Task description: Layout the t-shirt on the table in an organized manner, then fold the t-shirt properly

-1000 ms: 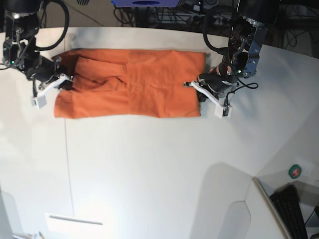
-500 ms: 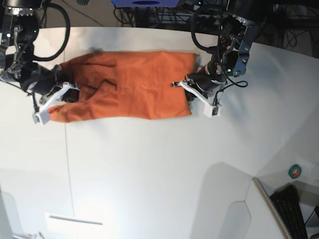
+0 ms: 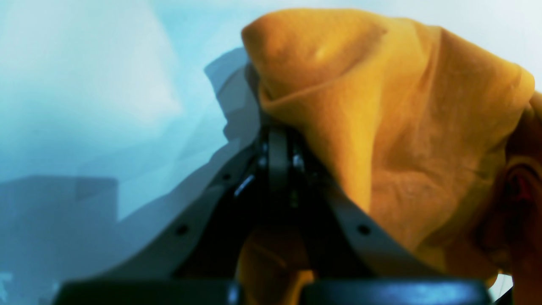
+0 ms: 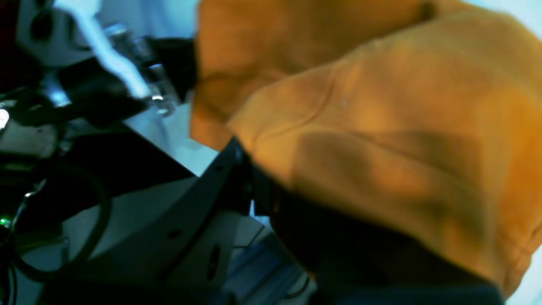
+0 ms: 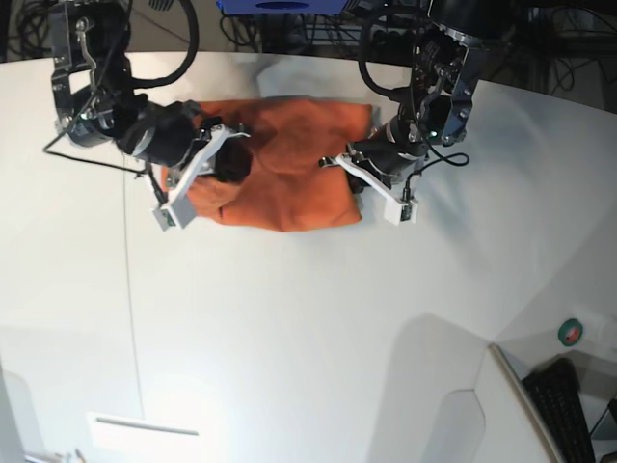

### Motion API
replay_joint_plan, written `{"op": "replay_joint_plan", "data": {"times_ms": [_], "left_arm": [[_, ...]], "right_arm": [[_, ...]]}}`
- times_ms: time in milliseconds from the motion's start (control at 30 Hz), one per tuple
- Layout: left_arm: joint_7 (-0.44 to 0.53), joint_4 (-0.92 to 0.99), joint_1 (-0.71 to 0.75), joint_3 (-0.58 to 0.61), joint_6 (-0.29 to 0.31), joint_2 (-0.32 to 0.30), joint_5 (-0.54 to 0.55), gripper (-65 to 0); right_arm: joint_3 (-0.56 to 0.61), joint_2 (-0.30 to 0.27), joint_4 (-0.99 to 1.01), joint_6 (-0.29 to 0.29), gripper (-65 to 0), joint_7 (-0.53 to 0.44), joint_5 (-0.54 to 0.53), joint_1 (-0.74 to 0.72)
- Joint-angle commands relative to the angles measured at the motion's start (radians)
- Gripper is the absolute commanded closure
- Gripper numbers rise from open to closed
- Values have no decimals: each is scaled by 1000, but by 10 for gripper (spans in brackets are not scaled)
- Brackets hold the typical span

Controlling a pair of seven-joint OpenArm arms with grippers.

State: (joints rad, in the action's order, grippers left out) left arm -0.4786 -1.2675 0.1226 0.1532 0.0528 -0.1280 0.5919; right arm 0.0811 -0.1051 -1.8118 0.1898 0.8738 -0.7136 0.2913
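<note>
Both grippers we record as pinching the shirt (image 5: pixel 289 164): the left gripper (image 5: pixel 359 181), on the right of the base view, has its jaws pressed together on the shirt's right edge, and in its wrist view the orange cloth (image 3: pixel 381 127) drapes over the closed jaws. We note the right gripper (image 5: pixel 198 169), on the left of the base view, clamped on the shirt's left end, which it carries folded over toward the middle; its wrist view, blurred, shows cloth (image 4: pixel 381 148) hanging across the jaws. We place the shirt near the far edge of the table (image 5: pixel 289 338), bunched between the two grippers, its lower hem lying on the tabletop. We list also a thin dark seam (image 5: pixel 130 309) running down the tabletop's left side and a green-and-red object (image 5: pixel 572 333) on the table's right side.
</note>
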Motion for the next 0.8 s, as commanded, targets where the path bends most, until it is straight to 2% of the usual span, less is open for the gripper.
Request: {"op": "replay_joint_plan", "data": {"times_ms": [0, 100, 333, 500, 600, 767], "left_arm": [[-10, -10, 1, 1, -5, -3, -5, 0], [-10, -10, 2, 3, -5, -9, -5, 0], [-38, -19, -2, 42, -8, -43, -5, 0], [-38, -19, -1, 39, -8, -63, -5, 0], [-38, -19, -1, 32, -8, -69, -5, 0], [-35, -21, 2, 32, -8, -103, -5, 0]], "right_arm": [[29, -3, -19, -16, 0, -40, -18, -11], [113, -9, -18, -86, 0, -97, -18, -20], [283, -25, -4, -194, 0, -110, -16, -125], [355, -38, 85, -215, 0, -106, -15, -220], [383, -61, 128, -252, 0, -106, 24, -241], [317, -130, 59, -257, 0, -109, 50, -191]]}}
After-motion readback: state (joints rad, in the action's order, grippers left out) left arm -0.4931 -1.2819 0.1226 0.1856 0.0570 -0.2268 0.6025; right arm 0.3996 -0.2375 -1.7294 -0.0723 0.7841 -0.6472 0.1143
